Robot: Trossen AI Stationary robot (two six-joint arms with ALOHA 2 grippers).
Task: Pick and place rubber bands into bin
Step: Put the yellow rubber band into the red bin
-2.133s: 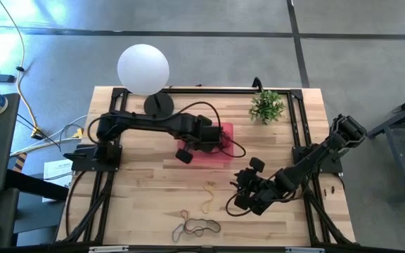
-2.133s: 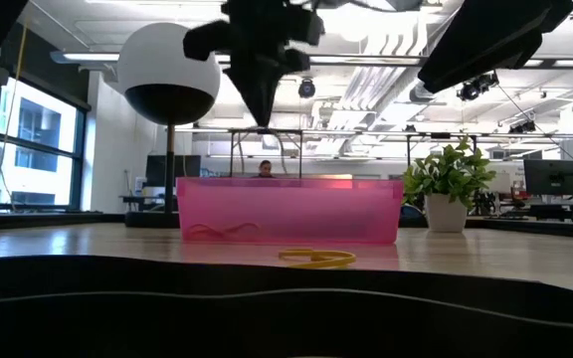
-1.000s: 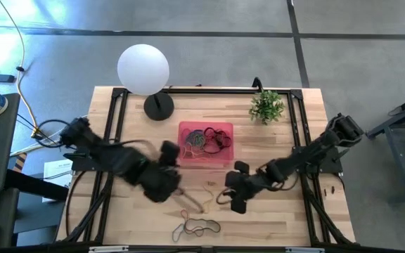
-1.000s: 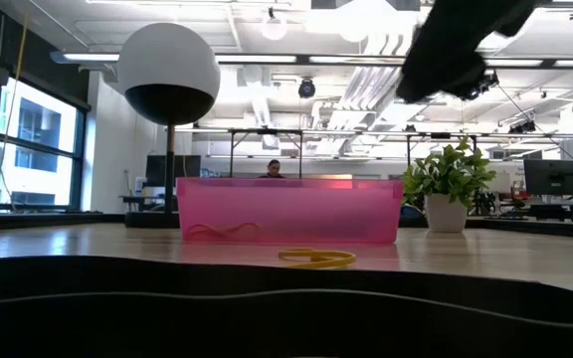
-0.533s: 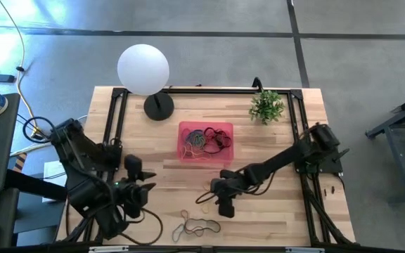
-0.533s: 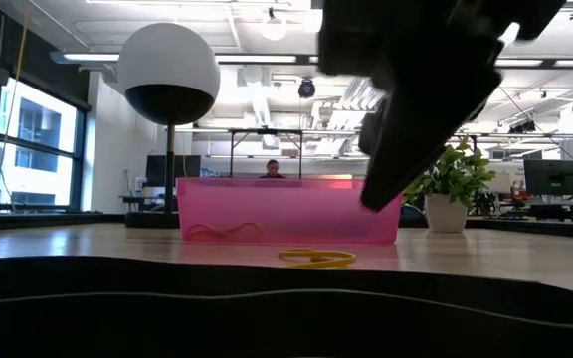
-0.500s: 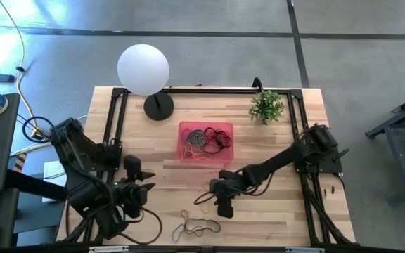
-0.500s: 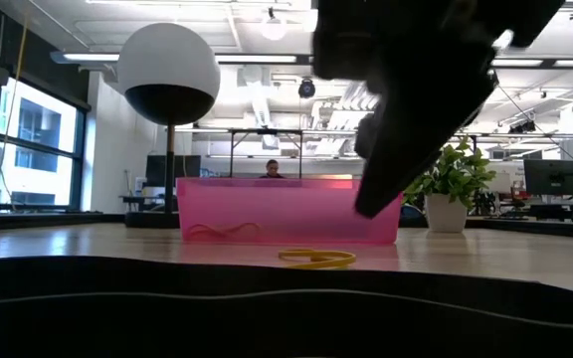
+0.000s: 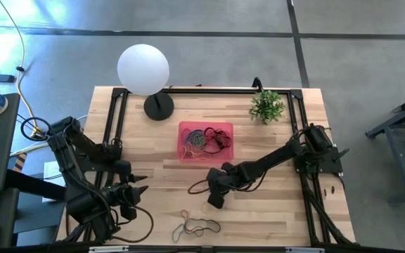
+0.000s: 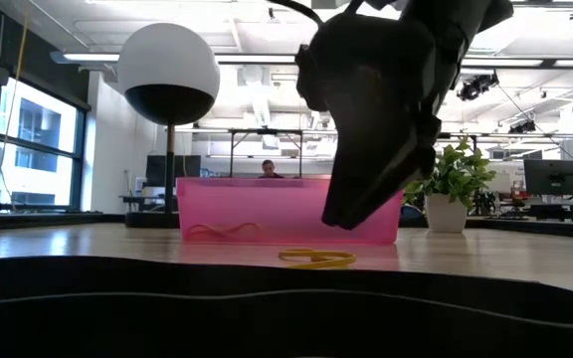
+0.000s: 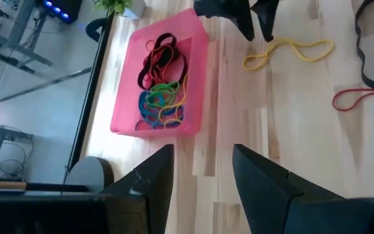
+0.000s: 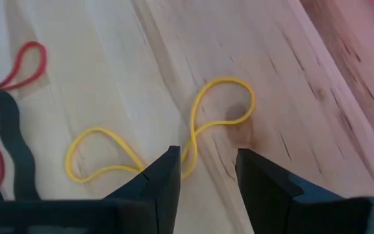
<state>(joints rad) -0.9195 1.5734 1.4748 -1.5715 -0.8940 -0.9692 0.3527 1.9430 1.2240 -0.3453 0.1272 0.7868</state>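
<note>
Now right gripper (image 12: 203,170) over yellow band (image 12: 174,136), jaws apart; left gripper (image 11: 203,170) parked, jaws apart.

Even, bright light falls on the wooden surface (image 9: 259,211) from overhead, and the shadows under the arms are soft and short. In the low view, rows of ceiling lights (image 10: 217,60) glow white and wash out the ceiling near them, while the window (image 10: 38,124) at the left is bright with daylight. The right arm's head (image 10: 381,109) hangs there as a dark, backlit shape with soft edges. The globe lamp (image 10: 168,75) is pale on top and dark beneath. The near foreground is a black, unfocused band. In the right wrist view the yellow rubber band (image 12: 174,140) is slightly soft.
</note>
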